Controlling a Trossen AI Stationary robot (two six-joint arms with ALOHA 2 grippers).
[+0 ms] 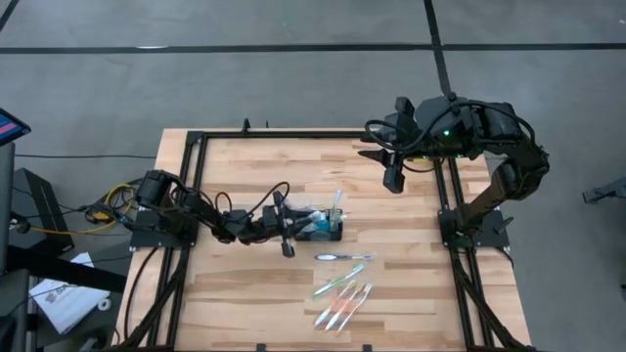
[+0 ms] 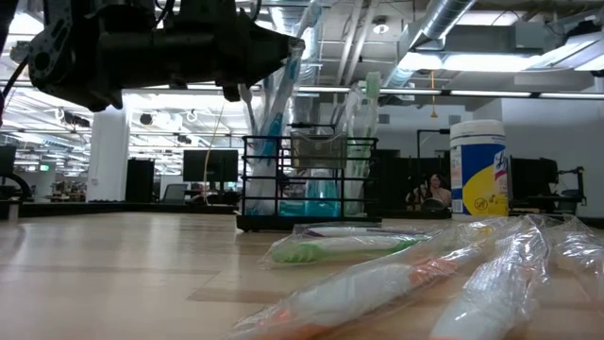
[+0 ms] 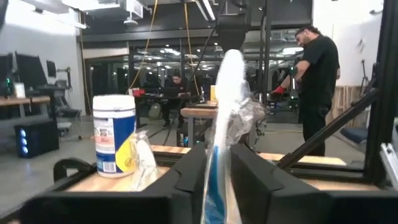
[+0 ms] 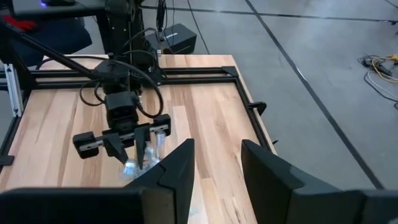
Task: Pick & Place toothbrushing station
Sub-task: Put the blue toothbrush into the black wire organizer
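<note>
Nearest the low camera, you have several plastic-wrapped toothbrushes (image 2: 377,283) lying on the wooden table (image 1: 411,293). From above they show as a loose cluster near the front edge, with one more wrapped toothbrush (image 1: 344,257) lying alone a little farther back.

Behind those stands the black wire caddy (image 2: 310,184), upright near the middle of the table. It already holds a few upright wrapped toothbrushes that stick out above its rim, and something teal shows through the mesh low inside it.

Your left gripper (image 1: 286,227) is over the caddy's left end, reaching in from the left side of the table. In its wrist view, a wrapped toothbrush with a blue handle (image 3: 225,124) stands upright between the two dark fingers (image 3: 186,180). The fingers sit narrowly apart on either side of it; you cannot tell whether they are pinching it or have just let go.

Beyond the caddy stands a white tub with a yellow and blue label (image 2: 478,170), apart from it.

Your right gripper (image 1: 393,174) hangs well back, over the table's far right part, holding nothing. Its fingers (image 4: 177,168) stand apart.

In the room behind the table, a person in dark clothes (image 3: 317,87) is standing.
</note>
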